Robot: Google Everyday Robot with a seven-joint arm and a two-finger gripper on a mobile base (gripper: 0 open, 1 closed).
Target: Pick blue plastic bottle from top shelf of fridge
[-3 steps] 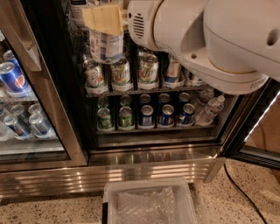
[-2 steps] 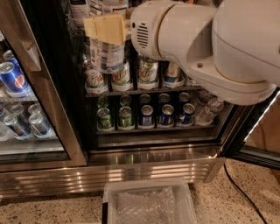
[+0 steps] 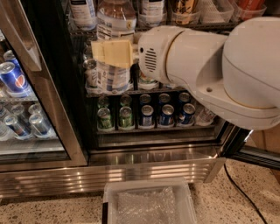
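Camera view shows me the gripper (image 3: 114,53) in front of the open fridge (image 3: 153,168), its pale yellow fingers (image 3: 124,52) lying across the middle of the blue plastic bottle (image 3: 113,78). I judge the gripper to be closed on the bottle, because the bottle's bottom hangs in front of the can rack with nothing under it that I can see. The bottle is upright between the fingers. Its neck rises above the gripper and out of the picture, and its label shows just below the gripper. The top shelf (image 3: 175,27) is above and behind the gripper, and other bottles (image 3: 83,11) stand there to the upper left. Rows of cans (image 3: 144,116) are well below the gripper, deeper inside. The thick white arm (image 3: 210,65) comes in from the right. In my judgement the grasp is done and the bottle is already off its shelf, or nearly so. What remains is to bring it fully out through the door opening without touching the frame or the cans.
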